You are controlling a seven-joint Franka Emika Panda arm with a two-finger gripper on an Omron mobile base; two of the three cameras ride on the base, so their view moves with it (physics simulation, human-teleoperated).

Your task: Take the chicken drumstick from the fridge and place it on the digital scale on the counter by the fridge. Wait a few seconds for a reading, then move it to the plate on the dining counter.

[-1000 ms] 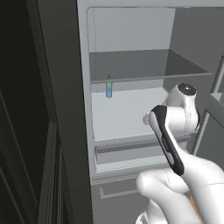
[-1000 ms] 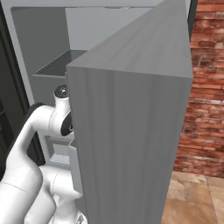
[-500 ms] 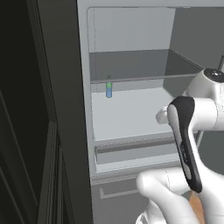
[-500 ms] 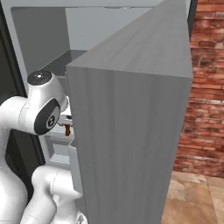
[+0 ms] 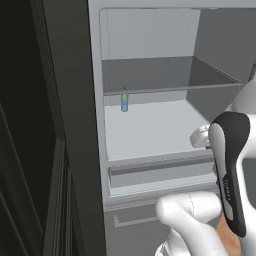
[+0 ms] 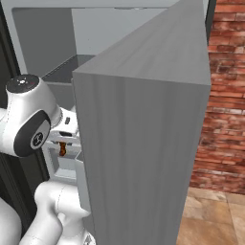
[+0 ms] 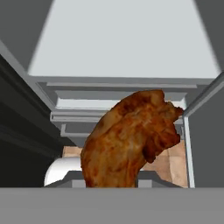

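Observation:
The chicken drumstick (image 7: 129,140), reddish-brown and glossy, fills the middle of the hand view, rising from where my fingertips sit, with my gripper shut on it. In the right base view the chicken drumstick (image 6: 62,150) shows as a small red-brown bit under my gripper (image 6: 63,142), just left of the fridge door's edge. The fridge (image 5: 150,130) stands open ahead, with pale grey shelves. My hand is at the front right of the fridge opening, level with the lower shelf. The digital scale, the counter, the plate and the dining counter are out of view.
A small blue-green bottle (image 5: 124,101) stands at the back left of the lower shelf. Below it runs a wide grey drawer (image 5: 160,172). The open fridge door (image 6: 143,119) is a big grey slab close on my right. A red brick wall (image 6: 225,95) and tan tiled floor (image 6: 210,220) lie beyond.
My arm has drawn back from the fridge shelf toward the right and nearer the cameras, carrying the drumstick with it. The bottle has not moved.

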